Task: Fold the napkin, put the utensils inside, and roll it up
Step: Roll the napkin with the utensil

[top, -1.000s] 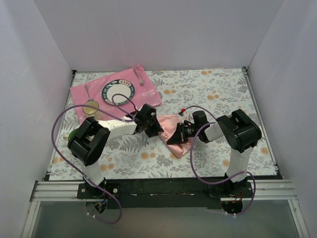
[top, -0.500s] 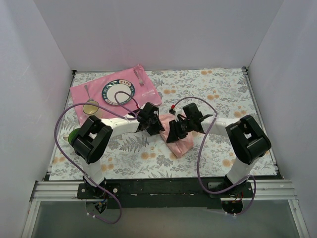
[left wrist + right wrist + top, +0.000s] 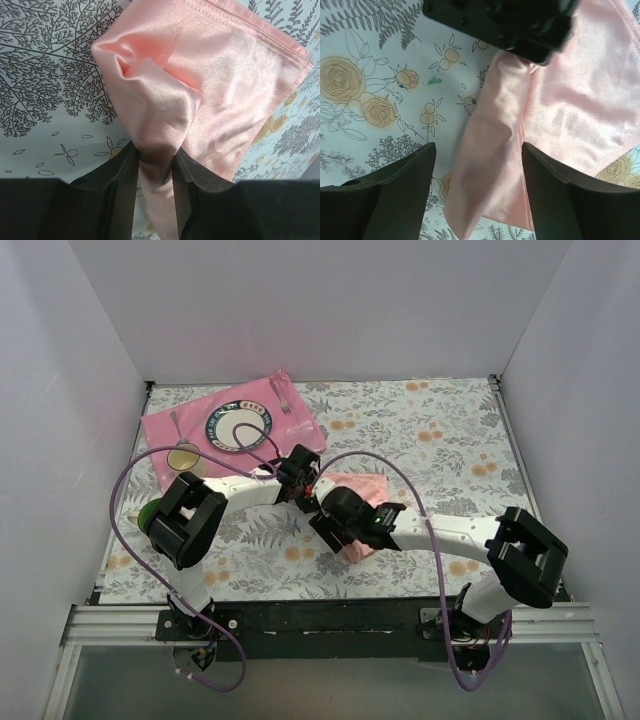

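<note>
The pale salmon-pink napkin (image 3: 366, 486) lies folded on the floral cloth at mid-table. My left gripper (image 3: 303, 483) is shut on a bunched corner of the napkin (image 3: 210, 75), and the cloth is pinched between its fingers (image 3: 125, 172). My right gripper (image 3: 335, 522) hovers open over the napkin's folded near-left edge (image 3: 485, 145). Its fingers (image 3: 410, 175) stand wide on either side of the fold and hold nothing. A spoon (image 3: 177, 425) and a fork (image 3: 281, 395) rest on the hot-pink mat (image 3: 300, 425) at the back left.
A blue-rimmed plate (image 3: 238, 426) sits on the hot-pink mat, with a small round bowl (image 3: 183, 456) at the mat's near corner. A green object (image 3: 146, 511) shows beside the left arm's elbow. Purple cables loop over both arms. White walls enclose the table.
My right gripper has opened and let go of the napkin, and its arm has swung left and nearer over the cloth. The napkin now lies folded over. The left gripper has kept its hold.
</note>
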Available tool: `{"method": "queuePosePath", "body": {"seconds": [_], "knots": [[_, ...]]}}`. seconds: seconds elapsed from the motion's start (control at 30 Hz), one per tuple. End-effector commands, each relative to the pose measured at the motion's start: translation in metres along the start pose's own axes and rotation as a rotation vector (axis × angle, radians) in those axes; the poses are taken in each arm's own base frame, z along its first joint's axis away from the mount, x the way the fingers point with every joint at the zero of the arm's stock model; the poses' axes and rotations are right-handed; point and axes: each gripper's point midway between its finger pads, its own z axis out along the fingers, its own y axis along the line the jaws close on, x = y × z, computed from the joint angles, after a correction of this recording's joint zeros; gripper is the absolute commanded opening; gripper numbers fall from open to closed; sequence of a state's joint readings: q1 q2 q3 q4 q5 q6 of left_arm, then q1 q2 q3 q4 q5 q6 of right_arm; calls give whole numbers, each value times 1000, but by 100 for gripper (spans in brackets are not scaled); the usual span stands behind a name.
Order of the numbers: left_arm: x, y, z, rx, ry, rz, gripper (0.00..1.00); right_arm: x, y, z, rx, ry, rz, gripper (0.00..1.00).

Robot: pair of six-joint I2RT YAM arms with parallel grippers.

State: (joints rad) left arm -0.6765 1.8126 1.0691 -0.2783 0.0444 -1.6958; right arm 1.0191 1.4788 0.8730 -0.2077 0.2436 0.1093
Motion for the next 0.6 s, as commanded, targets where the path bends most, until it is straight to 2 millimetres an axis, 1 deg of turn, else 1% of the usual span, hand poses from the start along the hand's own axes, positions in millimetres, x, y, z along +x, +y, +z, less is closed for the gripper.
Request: {"method": "queuePosePath", "body": {"seconds": [0.0, 0.03, 0.07, 0.1, 0.13, 0.2, 0.27, 0.33, 0.4, 0.43, 0.47, 0.53, 0.57], "knots": [[22, 27, 5, -93, 87, -2, 0, -7, -5, 12, 231, -10, -75, 77], [22, 27, 5, -92, 87, -1, 0, 2, -4, 22, 259, 32, -98, 77], [22, 26, 4, -92, 87, -2, 0, 2, -8, 24, 307, 41, -108, 76], [21, 25, 3, -88, 87, -2, 0, -2, -5, 27, 313, 41, -116, 75], [20, 25, 2, -87, 82, -2, 0, 3, -5, 33, 325, 57, -128, 74], [20, 25, 1, -86, 82, 1, 0, 4, -5, 36, 336, 53, -128, 72], [20, 25, 1, -87, 83, 6, 0, 10, -7, 40, 344, 58, -131, 68], [20, 26, 0, -88, 80, 14, 0, 17, -10, 41, 359, 70, -130, 58], [20, 27, -1, -90, 77, 18, 0, 20, -12, 42, 364, 67, -126, 51], [19, 26, -2, -87, 75, 25, 0, 25, -14, 43, 368, 77, -126, 49], [19, 26, -3, -88, 74, 28, 0, 26, -15, 46, 358, 77, -114, 40], [19, 25, -4, -83, 77, 37, 0, 28, -15, 48, 333, 81, -100, 32], [19, 25, -6, -77, 77, 52, 0, 32, -13, 50, 307, 85, -91, 24]]}}
